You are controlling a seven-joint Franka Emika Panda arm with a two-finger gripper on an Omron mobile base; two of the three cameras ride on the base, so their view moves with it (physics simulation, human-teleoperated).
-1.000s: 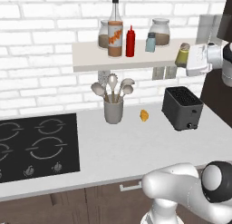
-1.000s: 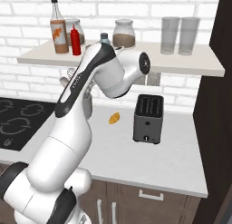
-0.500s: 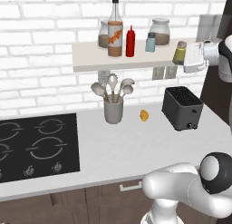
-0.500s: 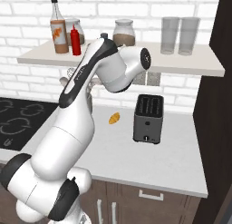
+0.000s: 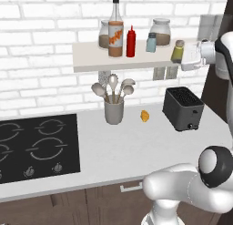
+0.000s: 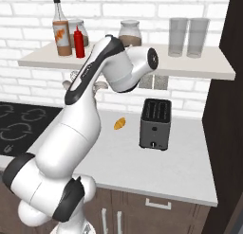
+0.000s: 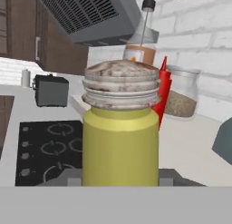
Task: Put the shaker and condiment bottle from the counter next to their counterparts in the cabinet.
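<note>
My gripper (image 5: 182, 58) is shut on the yellow-olive shaker (image 5: 177, 51), holding it upright at the cabinet shelf (image 5: 91, 61), just right of the pale blue shaker (image 5: 151, 43). Whether it rests on the board I cannot tell. In the hand view the shaker (image 7: 120, 137) stands close up with its silver cap on top. The red condiment bottle (image 5: 131, 42) stands on the shelf beside the tall glass bottle (image 5: 115, 35) with the orange label. Both also show in the right base view, red bottle (image 6: 79, 41) and glass bottle (image 6: 61, 31).
Two lidded jars (image 5: 161, 32) stand at the back of the shelf, and two tall glasses (image 6: 187, 36) at its right end. On the counter (image 5: 136, 151) are a black toaster (image 5: 184, 108), a utensil holder (image 5: 113, 109), a small orange item (image 5: 144, 115) and the stove (image 5: 36, 144).
The gripper has carried the shaker a little to the left, closer to the pale blue shaker. Nothing else has moved.
</note>
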